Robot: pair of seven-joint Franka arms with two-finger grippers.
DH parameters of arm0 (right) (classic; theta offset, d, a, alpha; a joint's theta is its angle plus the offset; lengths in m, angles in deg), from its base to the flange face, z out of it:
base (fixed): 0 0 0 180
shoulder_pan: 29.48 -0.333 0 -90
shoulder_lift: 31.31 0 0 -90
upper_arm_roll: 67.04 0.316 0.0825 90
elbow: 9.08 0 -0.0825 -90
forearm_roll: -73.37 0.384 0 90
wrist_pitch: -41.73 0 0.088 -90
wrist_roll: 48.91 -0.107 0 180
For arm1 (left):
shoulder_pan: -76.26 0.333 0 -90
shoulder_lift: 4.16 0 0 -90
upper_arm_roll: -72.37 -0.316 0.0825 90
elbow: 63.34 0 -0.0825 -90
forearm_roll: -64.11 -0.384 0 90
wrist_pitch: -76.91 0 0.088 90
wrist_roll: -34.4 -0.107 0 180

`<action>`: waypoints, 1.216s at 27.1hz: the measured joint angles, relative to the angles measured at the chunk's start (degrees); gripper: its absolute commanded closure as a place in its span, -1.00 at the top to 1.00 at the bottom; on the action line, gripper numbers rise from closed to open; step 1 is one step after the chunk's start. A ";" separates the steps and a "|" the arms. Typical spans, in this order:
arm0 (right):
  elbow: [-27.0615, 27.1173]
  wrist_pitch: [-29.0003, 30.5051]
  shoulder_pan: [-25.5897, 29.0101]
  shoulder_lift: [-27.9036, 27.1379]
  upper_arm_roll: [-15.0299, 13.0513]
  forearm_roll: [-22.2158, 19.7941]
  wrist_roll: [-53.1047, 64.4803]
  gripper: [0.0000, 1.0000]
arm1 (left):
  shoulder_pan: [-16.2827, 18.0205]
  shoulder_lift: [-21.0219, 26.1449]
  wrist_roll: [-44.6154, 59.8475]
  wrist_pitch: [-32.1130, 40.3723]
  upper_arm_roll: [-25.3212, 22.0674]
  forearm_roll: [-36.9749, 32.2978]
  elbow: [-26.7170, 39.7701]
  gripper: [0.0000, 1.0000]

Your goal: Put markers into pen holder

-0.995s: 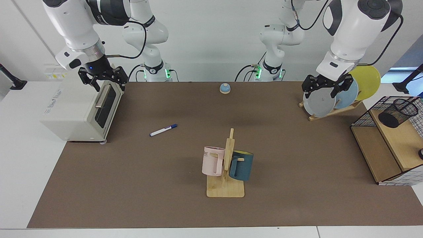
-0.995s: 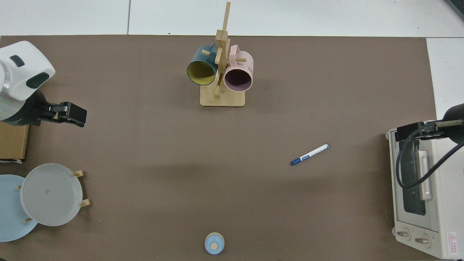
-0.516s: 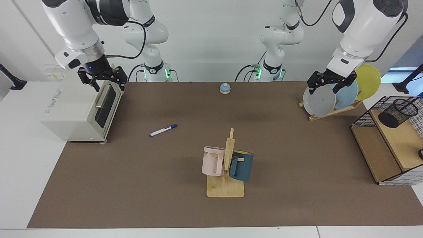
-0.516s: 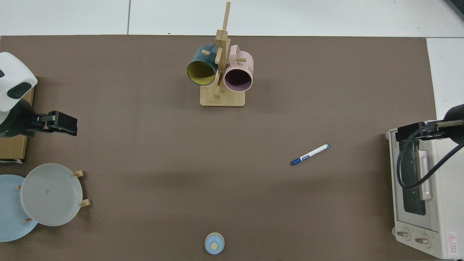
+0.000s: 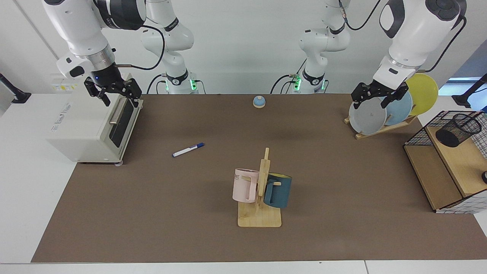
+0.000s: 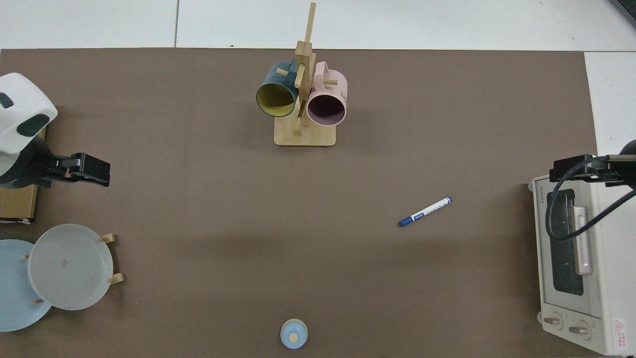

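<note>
The marker [image 5: 188, 149] [image 6: 425, 212], slim and white with a dark blue cap, lies flat on the brown mat with neither gripper near it. The pen holder [image 5: 458, 130], a black mesh cup, lies tilted on the wooden shelf at the facing view's far right; the top view does not show it. My right gripper [image 5: 120, 99] [image 6: 571, 169] hovers open and empty over the toaster oven's top front edge. Above the plates hangs my left gripper [image 5: 371, 103] [image 6: 92, 170], also open and empty.
A toaster oven [image 5: 91, 125] stands at the mat's left end in the facing view, left of the marker. A wooden mug rack [image 5: 260, 217] with pink and teal mugs stands mid-table. A plate rack [image 5: 380, 129], a small blue bell [image 5: 259, 101] and a wire basket with wooden shelves [image 5: 433, 179] fill the far side.
My right gripper has shifted slightly over the oven. My left gripper has shifted a little above the plates. The marker has not moved.
</note>
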 measured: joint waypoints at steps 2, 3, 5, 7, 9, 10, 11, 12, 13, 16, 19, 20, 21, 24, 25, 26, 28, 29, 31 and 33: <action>-0.84 1.29 -0.09 -0.01 0.18 0.12 -5.50 1.00 | 0.00 0.00 -0.01 -0.01 0.00 0.00 0.04 1.00; -1.59 2.32 -0.21 -0.02 0.33 0.19 -8.39 1.00 | 0.00 0.00 -0.01 -0.01 0.01 0.00 0.05 1.00; -3.59 4.89 -0.83 -0.09 0.60 0.28 -14.75 1.00 | 0.00 0.00 -0.01 -0.02 0.01 0.00 0.08 1.00; -5.56 6.78 -1.80 -0.24 0.77 0.29 -20.88 1.00 | 0.00 -0.01 -0.02 -0.07 0.01 0.00 0.20 1.00; -7.01 7.51 -2.94 -0.36 0.87 0.30 -26.33 1.00 | -0.07 -0.02 -0.06 -0.27 0.04 0.00 0.34 1.00; -7.69 7.71 -3.48 -0.37 0.93 0.30 -29.01 1.00 | -0.17 -0.03 -0.07 -0.43 0.05 0.00 0.43 1.00; -8.39 7.88 -3.97 -0.38 0.96 0.31 -31.49 1.00 | -0.31 -0.04 -0.07 -0.58 0.05 0.00 0.52 1.00; -9.17 8.11 -4.39 -0.39 1.00 0.45 -33.79 1.00 | -0.46 -0.05 -0.07 -0.72 0.06 0.00 0.63 1.00; -10.12 8.58 -4.75 -0.42 1.02 0.84 -35.93 1.00 | -0.57 -0.06 -0.07 -0.82 0.07 0.00 0.74 1.00; -14.46 12.08 -5.31 -1.03 1.07 3.20 -41.79 1.00 | -0.80 -0.09 -0.07 -1.00 0.12 0.00 1.05 1.00; -18.68 16.88 -5.31 -2.69 1.03 4.41 -46.01 1.00 | -0.84 -0.20 -0.07 -1.07 0.11 0.00 1.61 1.00; -19.74 18.32 -5.31 -3.35 1.03 4.58 -47.28 1.00 | -0.84 -0.25 -0.08 -1.16 0.10 0.00 1.84 1.00; -20.57 19.43 -5.35 -3.96 1.04 4.78 -48.48 1.00 | -0.84 -0.32 -0.12 -1.36 0.09 0.00 2.08 1.00; -21.98 20.90 -5.93 -5.19 1.04 6.15 -52.84 1.00 | -0.84 -0.56 -0.65 -2.96 0.07 0.00 2.86 1.00; -22.38 21.49 -6.32 -5.40 1.05 6.67 -54.83 1.00 | -0.84 -0.65 -0.98 -3.61 0.04 0.00 3.19 1.00; -22.84 22.46 -6.80 -5.51 1.05 6.92 -56.80 1.00 | -0.84 -0.74 -1.47 -4.30 -0.01 0.00 3.52 1.00; -24.08 25.02 -7.80 -5.59 1.07 7.04 -59.96 1.00 | -0.84 -0.86 -2.91 -6.04 -0.20 0.00 4.19 1.00; -24.80 26.31 -8.29 -5.61 1.08 7.05 -61.00 1.00 | -0.84 -0.89 -3.72 -6.91 -0.32 0.00 4.53 1.00; -26.29 28.39 -9.07 -5.85 1.09 7.06 -62.17 1.00 | -0.84 -0.92 -5.01 -8.20 -0.54 0.00 5.24 1.00; -27.48 30.04 -9.43 -6.59 1.10 7.06 -62.41 1.00 | -0.84 -0.93 -5.45 -8.84 -0.67 0.00 5.83 1.00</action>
